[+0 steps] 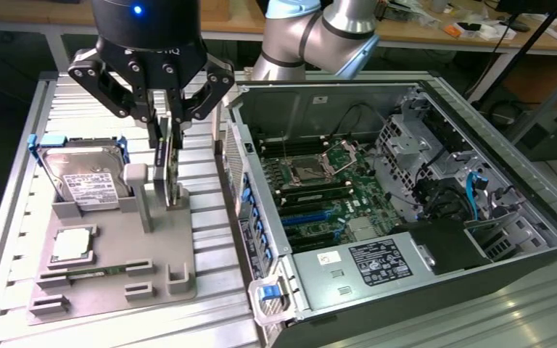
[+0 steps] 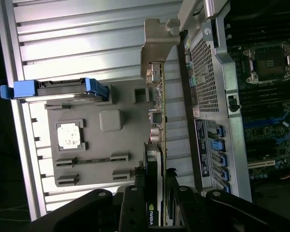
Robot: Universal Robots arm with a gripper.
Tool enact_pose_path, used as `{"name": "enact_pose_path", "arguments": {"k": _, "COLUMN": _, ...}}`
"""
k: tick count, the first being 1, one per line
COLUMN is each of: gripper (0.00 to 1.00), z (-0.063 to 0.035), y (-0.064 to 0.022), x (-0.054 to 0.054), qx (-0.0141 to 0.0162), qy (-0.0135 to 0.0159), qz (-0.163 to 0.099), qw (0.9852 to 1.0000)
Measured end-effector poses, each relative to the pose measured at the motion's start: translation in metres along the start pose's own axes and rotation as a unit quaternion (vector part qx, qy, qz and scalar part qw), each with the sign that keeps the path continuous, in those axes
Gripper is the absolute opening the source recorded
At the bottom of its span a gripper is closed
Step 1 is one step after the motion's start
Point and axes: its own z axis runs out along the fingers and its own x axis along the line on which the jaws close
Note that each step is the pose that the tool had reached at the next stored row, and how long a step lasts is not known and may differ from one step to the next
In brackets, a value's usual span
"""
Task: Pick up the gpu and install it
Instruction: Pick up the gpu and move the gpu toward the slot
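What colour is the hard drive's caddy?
Blue. The caddy shows best in the wrist view.

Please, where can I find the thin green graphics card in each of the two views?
Exterior view: the thin green graphics card hangs upright above the grey holder plate, gripped by the tool.
Wrist view: the card is edge-on, held in the tool.
Shared landmark: the square silver processor on that plate.

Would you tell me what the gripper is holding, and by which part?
The gpu, pinched along its upper edge between the jaws, standing upright.
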Motion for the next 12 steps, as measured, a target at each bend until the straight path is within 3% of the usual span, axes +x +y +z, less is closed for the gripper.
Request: {"name": "enact_pose_path", "arguments": {"k": 12, "gripper": 0.27, "z": 0.0002, "y": 0.0008, "x": -0.0059, "qx": 0.0, "qy": 0.0, "qz": 0.0, "qw": 1.0}}
